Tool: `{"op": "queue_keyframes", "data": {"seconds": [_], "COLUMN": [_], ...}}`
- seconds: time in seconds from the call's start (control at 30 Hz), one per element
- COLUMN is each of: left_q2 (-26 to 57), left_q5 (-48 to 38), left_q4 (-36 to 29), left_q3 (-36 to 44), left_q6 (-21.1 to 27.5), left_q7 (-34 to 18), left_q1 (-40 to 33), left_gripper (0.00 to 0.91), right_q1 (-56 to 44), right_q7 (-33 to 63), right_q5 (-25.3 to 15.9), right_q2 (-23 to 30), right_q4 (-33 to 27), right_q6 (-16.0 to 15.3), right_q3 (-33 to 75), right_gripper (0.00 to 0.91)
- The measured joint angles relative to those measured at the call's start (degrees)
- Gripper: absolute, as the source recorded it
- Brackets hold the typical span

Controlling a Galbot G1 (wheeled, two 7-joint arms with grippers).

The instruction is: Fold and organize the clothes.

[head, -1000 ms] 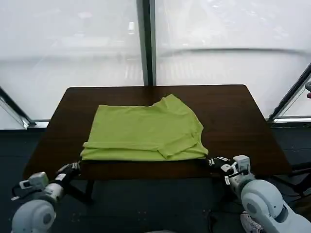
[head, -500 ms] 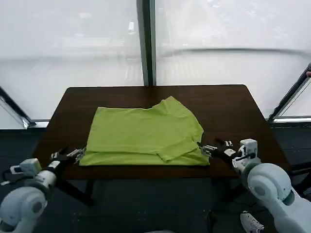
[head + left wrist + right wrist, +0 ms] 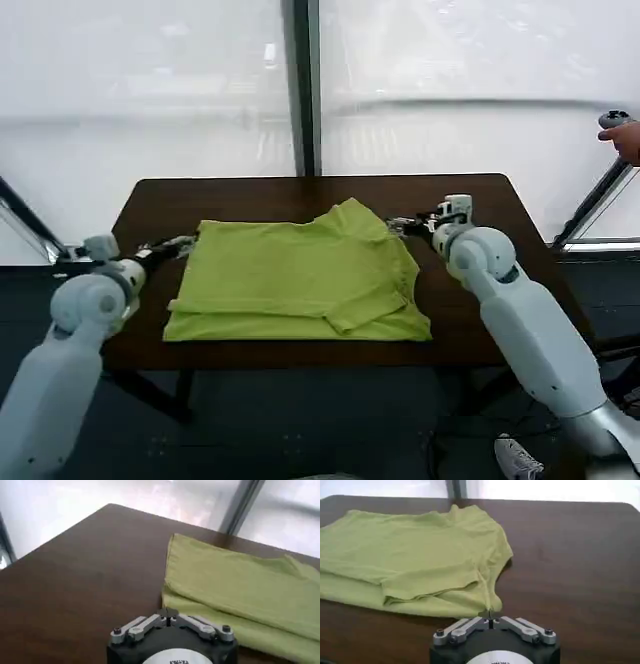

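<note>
The lime-green T-shirt (image 3: 300, 280) lies folded in front of me on the dark tabletop (image 3: 470, 210), flat, in a rough rectangle. Layered edges show along its near side, and one sleeve is tucked across the right part.

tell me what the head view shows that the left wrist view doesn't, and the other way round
The head view alone takes in the whole T-shirt, folded into a rough rectangle, with both arms raised at its far corners: the left end effector by the far left corner, the right end effector by the far right. It also shows a person's hand at the upper right edge. The left wrist view alone gives a close look at the stacked layers along the shirt's left edge. Both show the green shirt lying on the dark brown table.
</note>
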Motion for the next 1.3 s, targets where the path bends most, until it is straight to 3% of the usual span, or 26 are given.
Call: {"op": "queue_keyframes", "data": {"seconds": [0.07,0.1,0.17,0.2,0.23,0.27,0.3,0.4,0.77,1.03,1.3], "left_q2": [0.65,0.9,1.77,2.06,2.37,2.73,3.05,3.68,3.56,3.67,4.73], "left_q5": [0.1,0.19,0.46,0.53,0.78,0.91,1.01,1.41,2.5,3.31,4.08], "left_q4": [-0.64,-0.85,-1.79,-2.29,-2.81,-3.3,-3.83,-5.85,-12.21,-13.84,-16.07], "left_q3": [-0.17,-0.29,-0.61,-0.81,-0.99,-1.2,-1.42,-2.12,-4.69,-5.65,-7.35], "left_q6": [0.02,0.02,0.03,0.04,0.05,0.06,0.12,0.32,0.27,0.44,5.06], "left_q7": [-0.07,-0.11,-0.12,-0.13,-0.12,-0.13,-0.13,-0.35,-0.26,0.01,-0.18], "left_q1": [0.66,0.96,2.0,2.5,3.03,3.62,4.23,6.4,15.11,18.0,18.65], "left_gripper": [0.878,0.829,0.605,0.234,0.117,0.039,0.0,0.0,0.0,0.0,0.0], "right_q1": [0.09,0.08,0.02,-0.01,-0.05,-0.08,-0.08,-0.37,-2.88,-5.65,-7.74], "right_q7": [-0.01,0.0,0.06,0.26,0.5,0.79,1.26,3.03,8.69,8.85,9.9], "right_q5": [-0.01,-0.01,0.06,0.24,0.59,1.14,1.88,4.77,16.83,17.57,19.68], "right_q2": [-0.06,-0.13,-0.42,-0.53,-0.7,-1.01,-1.31,-2.73,-9.65,-12.42,-13.68], "right_q4": [-0.05,-0.05,0.06,0.16,0.31,0.56,0.8,1.74,7.24,10.83,12.76], "right_q6": [0.03,0.06,0.07,0.07,-0.03,-0.22,-0.51,-1.57,-8.88,-9.11,-11.49], "right_q3": [-0.12,-0.12,-0.12,-0.12,-0.1,-0.04,0.09,0.51,2.8,3.39,4.35], "right_gripper": [0.78,0.761,0.585,0.458,0.322,0.215,0.039,0.0,0.0,0.0,0.0]}}
